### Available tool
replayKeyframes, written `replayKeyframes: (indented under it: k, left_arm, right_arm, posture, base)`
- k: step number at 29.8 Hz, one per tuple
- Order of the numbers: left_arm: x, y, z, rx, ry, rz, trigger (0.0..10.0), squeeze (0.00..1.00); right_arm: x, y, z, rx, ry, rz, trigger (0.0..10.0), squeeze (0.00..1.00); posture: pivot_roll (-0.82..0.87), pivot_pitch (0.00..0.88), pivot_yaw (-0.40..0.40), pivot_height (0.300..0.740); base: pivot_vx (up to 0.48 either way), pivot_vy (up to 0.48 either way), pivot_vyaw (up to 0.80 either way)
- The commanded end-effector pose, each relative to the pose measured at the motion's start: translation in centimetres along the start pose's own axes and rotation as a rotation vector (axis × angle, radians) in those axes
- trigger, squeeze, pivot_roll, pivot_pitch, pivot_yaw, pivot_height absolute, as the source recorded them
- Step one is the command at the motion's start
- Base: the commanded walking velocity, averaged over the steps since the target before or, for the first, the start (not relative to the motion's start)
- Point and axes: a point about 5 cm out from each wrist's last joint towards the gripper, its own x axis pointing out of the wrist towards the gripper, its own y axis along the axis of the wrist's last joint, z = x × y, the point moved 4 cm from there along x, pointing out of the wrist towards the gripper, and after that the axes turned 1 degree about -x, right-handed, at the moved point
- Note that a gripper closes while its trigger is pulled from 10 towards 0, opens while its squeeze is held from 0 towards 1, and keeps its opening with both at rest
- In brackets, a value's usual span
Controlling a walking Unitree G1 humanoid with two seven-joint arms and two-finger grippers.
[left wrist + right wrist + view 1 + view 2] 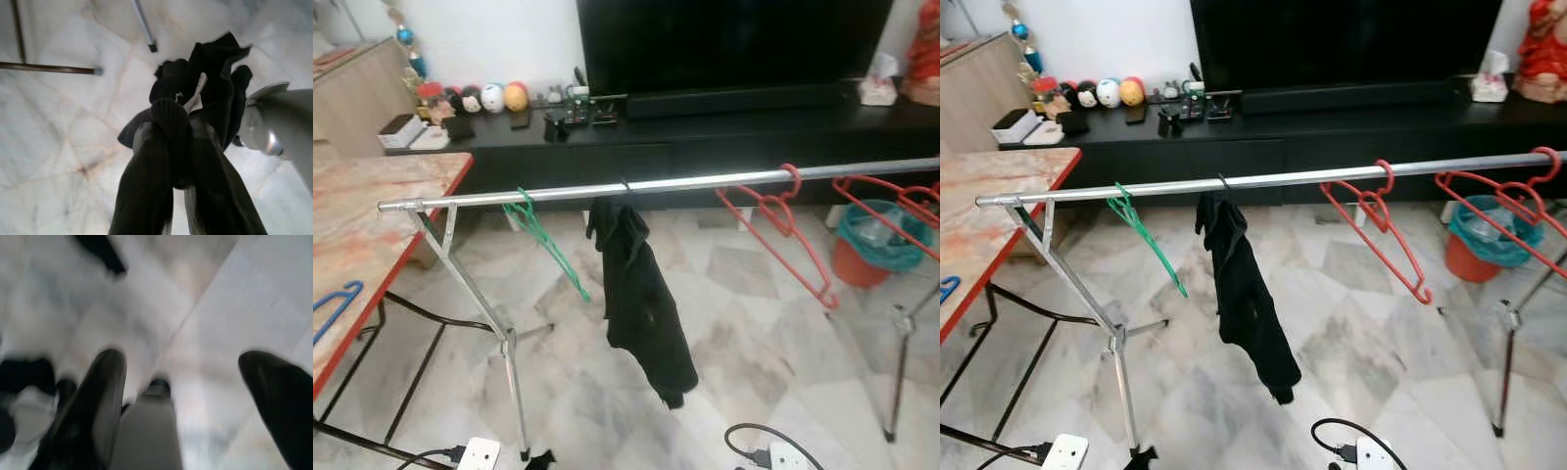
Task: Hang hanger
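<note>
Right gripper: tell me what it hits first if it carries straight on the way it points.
Probably the marble floor: the right gripper is open and aims down at pale tiles, nothing between its fingers. The view is blurred, so depth is unsure.

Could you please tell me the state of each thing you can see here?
Black garment: hanging from the rail, drooping low.
Green hanger: on the rail, bare, tilted.
Red hangers: on the rail, bare.
Blue hanger: lying on the table.
Left end effector: shut on a dark cloth.
Right end effector: open, holding nothing.
</note>
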Motion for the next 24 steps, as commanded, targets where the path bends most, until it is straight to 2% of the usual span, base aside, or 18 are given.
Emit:
replayKeyframes:
  k: [1,24]
  left_arm:
    - [-0.09,-0.41,-0.46,0.003,0.011,-0.012,10.0,0.0]
    - [-0.13,-0.38,-0.92,-0.003,0.024,-0.01,10.0,0.0]
  right_arm:
    - [-0.01,-0.14,-0.5,0.003,0.012,-0.005,10.0,0.0]
    - [0.02,-0.05,-0.56,-0.003,0.019,-0.006,10.0,0.0]
  posture:
    - [0.0,0.013,0.071,0.74]
    - [0.0,0.021,0.073,0.74]
  base:
    - [-0.307,0.0,0.0]
    - [-0.31,0.0,0.0]
